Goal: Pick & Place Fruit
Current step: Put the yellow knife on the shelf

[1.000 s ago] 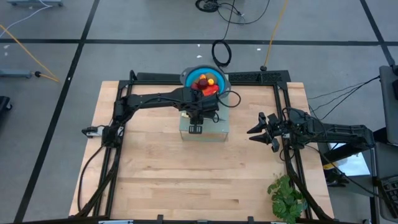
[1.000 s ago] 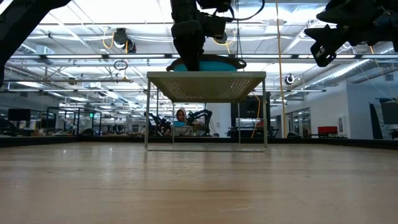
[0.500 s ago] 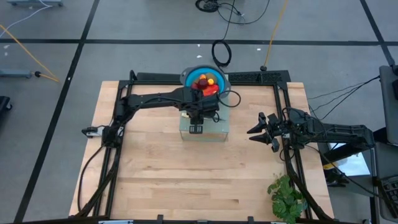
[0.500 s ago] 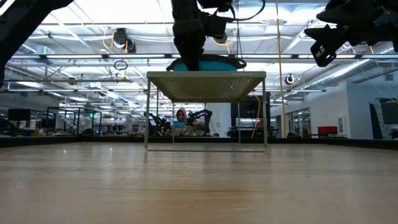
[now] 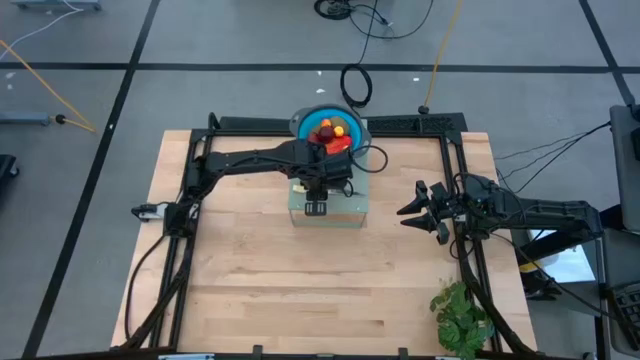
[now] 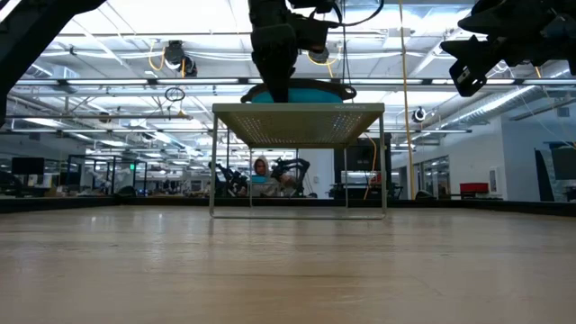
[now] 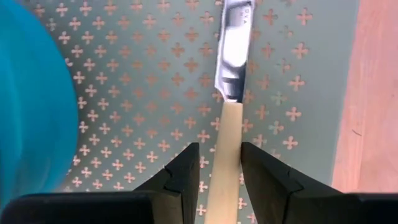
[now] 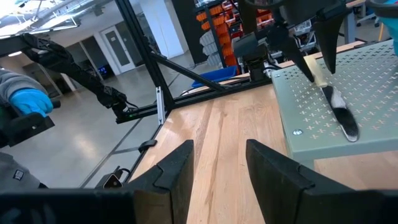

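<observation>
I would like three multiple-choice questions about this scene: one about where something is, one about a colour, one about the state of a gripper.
1. Where does the knife lie?
A. on the pale green stand
B. inside the bowl
C. on the bare wooden table

2. What colour is the bowl that holds the fruit?
A. white
B. blue
C. black

3. How does the left gripper stand?
A. open, far from the knife
B. with its fingers on either side of the knife's pale handle
C. shut on a piece of fruit

Answers:
1 A: the left wrist view shows the knife flat on the patterned stand.
2 B: the high view shows a blue rim around the fruit.
3 B: the left wrist view shows the handle between the two fingers; actual contact cannot be told. The right gripper waits open at the table's right side.
</observation>
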Tool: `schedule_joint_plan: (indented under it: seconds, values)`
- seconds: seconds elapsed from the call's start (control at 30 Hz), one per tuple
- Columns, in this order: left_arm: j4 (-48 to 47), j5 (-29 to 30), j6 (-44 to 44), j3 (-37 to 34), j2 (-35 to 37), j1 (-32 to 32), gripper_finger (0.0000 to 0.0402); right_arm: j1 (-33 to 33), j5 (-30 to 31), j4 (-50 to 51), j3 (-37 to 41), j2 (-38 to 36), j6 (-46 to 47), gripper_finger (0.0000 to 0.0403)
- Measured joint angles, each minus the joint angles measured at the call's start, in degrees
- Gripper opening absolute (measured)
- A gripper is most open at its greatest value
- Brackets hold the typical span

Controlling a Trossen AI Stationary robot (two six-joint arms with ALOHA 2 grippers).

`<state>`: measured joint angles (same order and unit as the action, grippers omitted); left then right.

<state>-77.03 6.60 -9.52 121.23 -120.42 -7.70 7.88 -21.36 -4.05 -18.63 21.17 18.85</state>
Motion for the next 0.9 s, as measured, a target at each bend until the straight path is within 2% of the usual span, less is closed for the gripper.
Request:
schedule_joint_plan:
  seconds: [0.7,0.9]
  values:
    - [-2.89,0.89,3.24,0.09,0.14,-0.02,0.0120,0.00,0.00,0.02,0.00,0.01,-0.02,0.0138]
    - [-3.13,-0.97,3.35,0.11,0.15,-0.02,0.0120,0.00,0.00,0.02,0.00,0.00,-0.02,0.0138]
